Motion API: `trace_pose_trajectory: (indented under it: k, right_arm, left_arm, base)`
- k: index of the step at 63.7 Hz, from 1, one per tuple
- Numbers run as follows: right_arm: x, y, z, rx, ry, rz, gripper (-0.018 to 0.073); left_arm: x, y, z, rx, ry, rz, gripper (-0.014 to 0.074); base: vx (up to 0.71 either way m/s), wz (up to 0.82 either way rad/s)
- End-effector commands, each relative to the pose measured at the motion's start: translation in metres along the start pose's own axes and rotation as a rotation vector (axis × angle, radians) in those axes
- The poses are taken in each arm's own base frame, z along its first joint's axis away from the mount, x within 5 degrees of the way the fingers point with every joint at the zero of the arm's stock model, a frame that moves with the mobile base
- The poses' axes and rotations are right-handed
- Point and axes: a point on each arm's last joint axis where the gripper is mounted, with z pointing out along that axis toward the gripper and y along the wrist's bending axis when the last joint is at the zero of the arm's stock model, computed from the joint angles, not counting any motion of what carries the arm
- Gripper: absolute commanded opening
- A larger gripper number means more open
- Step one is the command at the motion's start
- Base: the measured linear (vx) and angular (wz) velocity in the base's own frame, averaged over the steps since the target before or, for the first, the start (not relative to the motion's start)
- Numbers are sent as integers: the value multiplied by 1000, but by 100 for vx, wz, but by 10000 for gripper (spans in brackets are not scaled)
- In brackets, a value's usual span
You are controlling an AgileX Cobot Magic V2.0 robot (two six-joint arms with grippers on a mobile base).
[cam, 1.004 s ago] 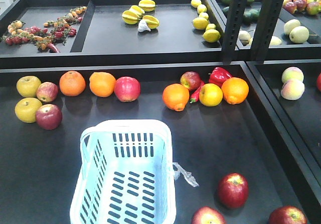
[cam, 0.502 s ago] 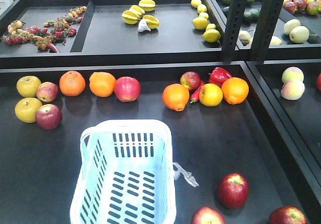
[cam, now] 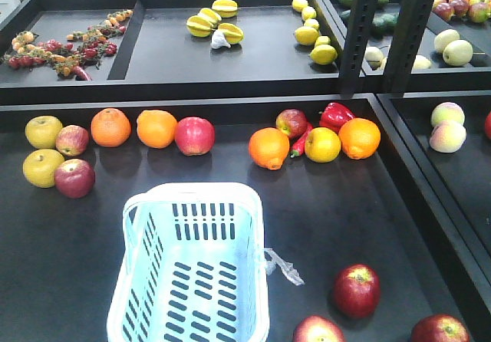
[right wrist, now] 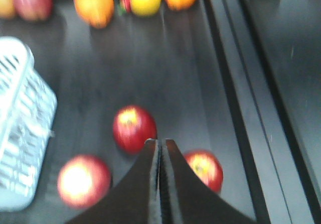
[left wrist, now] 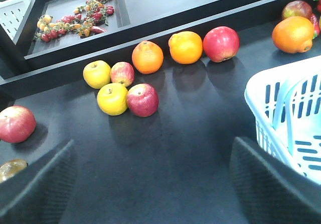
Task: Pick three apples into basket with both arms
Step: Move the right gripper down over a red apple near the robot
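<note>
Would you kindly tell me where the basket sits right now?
In the front view, the basket sits low and left of centre, with three dark red apples to its right.

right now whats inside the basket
Nothing shows inside the basket: only its bare slotted floor. Its near end runs off the picture's bottom edge, so that part is unseen.

readable text: none | labels: none | brands: none | numbers: none | signs: none
</note>
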Motion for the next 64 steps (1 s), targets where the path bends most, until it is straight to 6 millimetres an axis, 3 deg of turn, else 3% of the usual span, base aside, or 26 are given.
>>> trace_pose_trajectory:
  k: [1, 11, 17, 36, 43, 49, 64]
  right_arm:
    - [-16, 2, 7, -8, 26, 11, -9]
    - [-18, 2, 25, -3, 122, -27, 14]
    - [-18, 2, 30, -12, 154, -59, 72]
    - [-16, -1, 31, 17, 184, -146, 483]
    - [-15, 0, 31, -10, 196, -242, 594]
    - [-15, 5, 34, -76, 217, -309, 629]
    - [-16, 26, 60, -277, 291, -430, 620]
  left_arm:
    - [-11, 1, -3, 3, -68, 3, 585]
    - [-11, 1, -3, 3, -68, 3, 585]
    - [-11, 1, -3, 3, -68, 3, 585]
    - [-11, 1, -3, 3, -68, 3, 585]
    - [-11, 1, -3, 3, -68, 3, 585]
    - [-11, 1, -3, 3, -68, 3, 585]
    - [-11, 1, -3, 3, -68, 3, 585]
  base:
    - [0, 0]
    - [0, 0]
    - [0, 0]
    - [0, 0]
    - [0, 0]
    - [0, 0]
    - [0, 0]
